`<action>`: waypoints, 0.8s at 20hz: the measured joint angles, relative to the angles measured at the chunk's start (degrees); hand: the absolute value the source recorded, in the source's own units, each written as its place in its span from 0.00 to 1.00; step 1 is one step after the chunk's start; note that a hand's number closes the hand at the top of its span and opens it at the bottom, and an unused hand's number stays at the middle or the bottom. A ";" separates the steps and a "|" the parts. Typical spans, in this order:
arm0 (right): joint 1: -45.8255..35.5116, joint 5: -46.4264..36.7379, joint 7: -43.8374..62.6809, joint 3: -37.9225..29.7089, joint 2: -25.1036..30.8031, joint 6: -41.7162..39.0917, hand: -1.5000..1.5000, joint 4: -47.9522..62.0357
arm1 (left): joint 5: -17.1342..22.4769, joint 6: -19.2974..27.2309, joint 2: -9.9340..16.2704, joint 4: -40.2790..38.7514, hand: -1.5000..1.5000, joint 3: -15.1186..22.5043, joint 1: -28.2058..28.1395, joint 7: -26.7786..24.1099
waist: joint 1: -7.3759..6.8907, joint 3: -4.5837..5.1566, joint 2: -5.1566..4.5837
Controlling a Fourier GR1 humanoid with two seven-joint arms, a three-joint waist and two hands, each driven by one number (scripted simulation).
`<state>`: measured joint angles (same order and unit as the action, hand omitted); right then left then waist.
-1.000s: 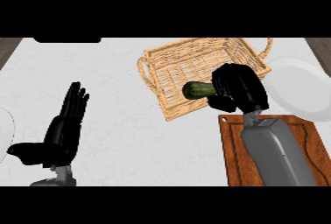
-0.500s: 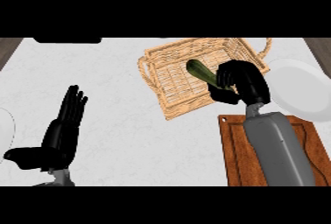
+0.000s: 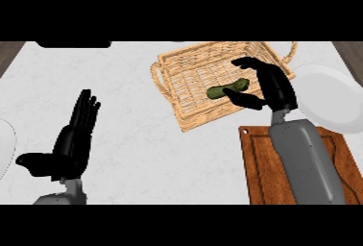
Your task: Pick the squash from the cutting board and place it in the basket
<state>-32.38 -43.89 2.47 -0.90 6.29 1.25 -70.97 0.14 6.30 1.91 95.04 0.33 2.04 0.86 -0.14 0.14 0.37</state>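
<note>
Lying in the wicker basket (image 3: pixel 190 81) is the green squash (image 3: pixel 228 89), tilted with its upper end toward the right, resting on the woven floor near the basket's right side. The right hand (image 3: pixel 273 89) is hovering over that same side of the basket, its fingers spread and relaxed rather than curled round anything; the thumb is sitting just beside the squash's lower edge, and it is hard to tell whether it is touching the squash or only close to it. The grey right forearm is stretching down across the wooden cutting board (image 3: pixel 259 168), which is lying below the basket at the lower right. A white plate (image 3: pixel 330 98) is sitting to the right of the basket, partly behind the hand. The left hand (image 3: pixel 71 141) is resting at the lower left of the counter (image 3: pixel 106 72), fingers straight and pointing up, thumb out to the side, holding nothing, well apart from the basket.
</note>
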 measured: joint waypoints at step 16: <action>-0.72 6.79 2.20 -9.80 4.46 3.62 0.00 -10.00 | 0.21 -0.09 0.24 1.94 0.50 0.05 -1.83 0.40 | 0.21 -0.13 -0.29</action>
<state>-33.10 -37.10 4.66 -10.69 10.75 4.87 -80.97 0.35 6.22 2.15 96.98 0.38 0.21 1.26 0.06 0.01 0.08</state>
